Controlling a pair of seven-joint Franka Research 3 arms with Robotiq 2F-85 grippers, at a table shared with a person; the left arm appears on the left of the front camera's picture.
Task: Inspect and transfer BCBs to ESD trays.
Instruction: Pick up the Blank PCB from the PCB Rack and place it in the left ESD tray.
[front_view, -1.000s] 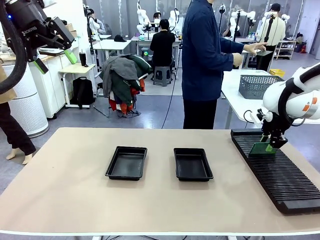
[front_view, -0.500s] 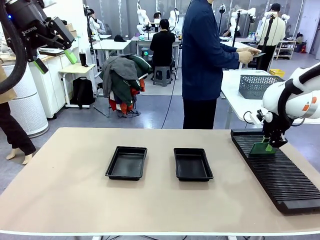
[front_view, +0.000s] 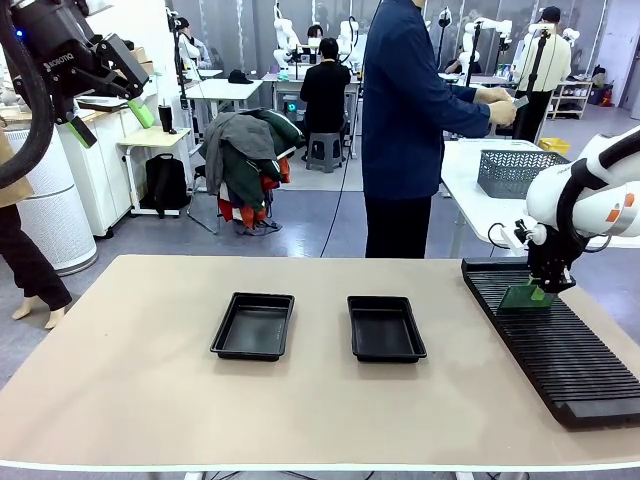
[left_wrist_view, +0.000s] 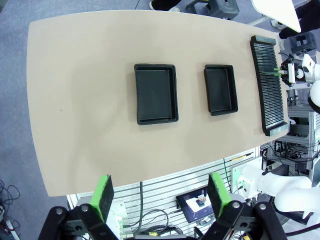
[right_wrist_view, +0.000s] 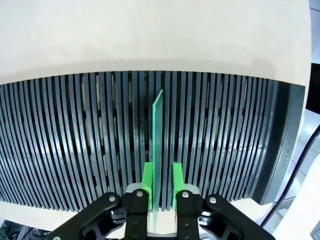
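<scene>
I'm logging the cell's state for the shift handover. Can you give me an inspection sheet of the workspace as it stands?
Surface: beige table, carrying the job's things.
Job's things: two ESD trays, left tray and right tray, both holding nothing. One BCB stands on edge in the slotted rack.
Clutter: nothing seen.
Grippers: left gripper is open and raised high above the table. Right gripper straddles the BCB with pads close on either side; whether it is gripping cannot be told.
Cables: black hose along the left arm; wiring below the table edge.
Surroundings: person at the far side, turned toward another table; grey basket.
</scene>
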